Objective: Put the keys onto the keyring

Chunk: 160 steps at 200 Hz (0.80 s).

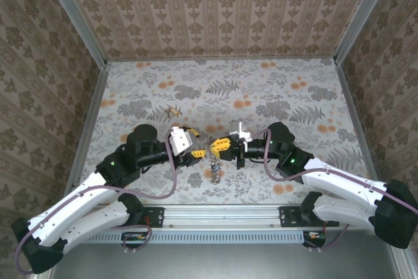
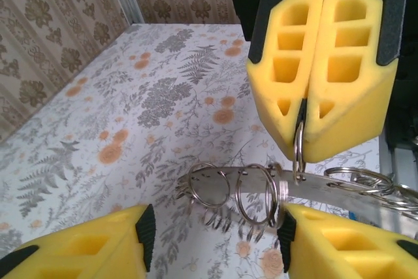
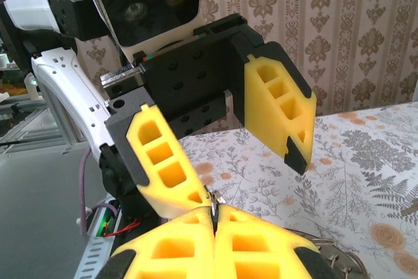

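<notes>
The keyring [image 2: 210, 186] is a flat metal strip carrying several split rings. It hangs above the table between both grippers [image 1: 213, 166]. My right gripper [image 2: 302, 132] comes in from the right and is shut on one thin ring of the keyring [image 3: 212, 200], pinched between its yellow pads [image 3: 176, 246]. My left gripper [image 2: 215, 227] is open, its fingers [image 2: 91, 246] on either side of the rings, and the right finger's tip touches the outermost ring. One small brass-gold key [image 1: 173, 110] lies on the table behind the left gripper [image 1: 204, 150].
The floral tablecloth [image 1: 281, 96] stretches back to patterned walls with metal corner posts [image 1: 78, 17]. A metal rail [image 1: 222, 217] runs along the near edge between the arm bases. In the right wrist view the left gripper [image 3: 251, 174] faces me, close and open.
</notes>
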Motion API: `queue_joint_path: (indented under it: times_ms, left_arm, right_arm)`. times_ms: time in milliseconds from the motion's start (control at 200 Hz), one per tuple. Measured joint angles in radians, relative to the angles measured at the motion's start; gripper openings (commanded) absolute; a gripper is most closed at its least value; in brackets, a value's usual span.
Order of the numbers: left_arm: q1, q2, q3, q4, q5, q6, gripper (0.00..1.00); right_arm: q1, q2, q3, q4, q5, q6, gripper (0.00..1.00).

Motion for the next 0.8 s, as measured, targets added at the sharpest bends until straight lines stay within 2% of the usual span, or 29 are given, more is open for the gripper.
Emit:
queue_joint_path:
  times_ms: [200,405,515,650,800]
  left_arm:
    - [0.001,0.068,0.030,0.024,-0.037,0.019,0.50]
    - [0.013,0.142,0.074,0.034,-0.168,0.008,0.61]
    - [0.035,0.173,0.097,0.033,-0.215,-0.010,0.62]
    - [0.048,0.148,0.090,0.028,-0.169,-0.019,0.58]
    - [0.096,0.005,0.026,0.029,-0.014,-0.027,0.53]
  right_arm:
    - [0.006,0.010,-0.003,0.000,0.000,-0.003,0.00]
    - [0.010,0.021,-0.009,0.001,-0.002,-0.008,0.00]
    - [0.013,0.021,-0.009,0.005,-0.004,-0.010,0.00]
    - [0.013,0.023,-0.017,0.020,0.005,-0.010,0.00]
    - [0.013,0.022,-0.029,0.039,0.024,0.004,0.00]
